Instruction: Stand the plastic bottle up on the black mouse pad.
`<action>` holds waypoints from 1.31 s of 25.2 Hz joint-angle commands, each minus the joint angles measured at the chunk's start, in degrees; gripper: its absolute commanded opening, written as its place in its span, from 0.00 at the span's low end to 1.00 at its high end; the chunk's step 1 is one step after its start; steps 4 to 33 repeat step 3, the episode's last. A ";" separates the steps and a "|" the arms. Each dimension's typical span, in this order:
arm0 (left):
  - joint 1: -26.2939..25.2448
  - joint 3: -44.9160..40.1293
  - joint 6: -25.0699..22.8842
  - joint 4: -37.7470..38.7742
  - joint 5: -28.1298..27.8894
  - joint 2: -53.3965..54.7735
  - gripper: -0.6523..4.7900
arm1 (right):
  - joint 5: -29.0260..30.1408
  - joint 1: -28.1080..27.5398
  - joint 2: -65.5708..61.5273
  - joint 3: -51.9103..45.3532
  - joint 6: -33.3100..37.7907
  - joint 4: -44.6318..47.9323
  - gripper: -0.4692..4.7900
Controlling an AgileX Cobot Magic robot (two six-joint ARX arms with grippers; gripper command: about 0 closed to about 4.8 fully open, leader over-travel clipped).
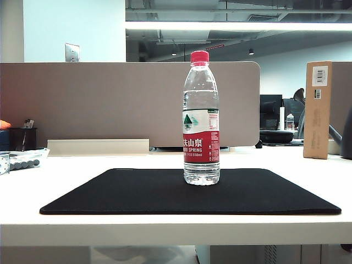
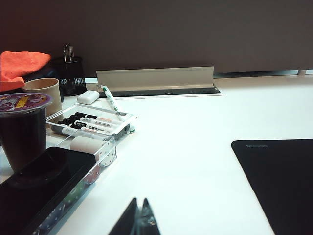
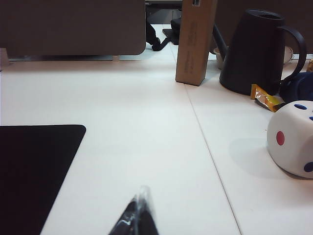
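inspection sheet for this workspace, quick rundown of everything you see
surface: white table, no spills seen
job's things: plastic bottle upright near the back edge of the black mouse pad
clutter: marker tray, sealed drink cup, big dice, black kettle, cardboard box
grippers: left tool shut, low over the table left of the pad; right tool shut, right of the pad
cables: nothing seen
surroundings: grey desk divider, office behind

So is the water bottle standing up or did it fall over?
Standing up: the plastic bottle sits base-down on the black mouse pad, red cap on top.
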State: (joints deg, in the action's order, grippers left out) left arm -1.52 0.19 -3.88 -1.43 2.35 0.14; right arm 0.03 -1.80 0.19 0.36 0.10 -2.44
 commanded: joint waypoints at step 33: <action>0.04 0.26 -0.20 -0.52 0.07 0.00 0.11 | 0.07 -0.02 -0.04 -0.28 -0.13 0.77 0.09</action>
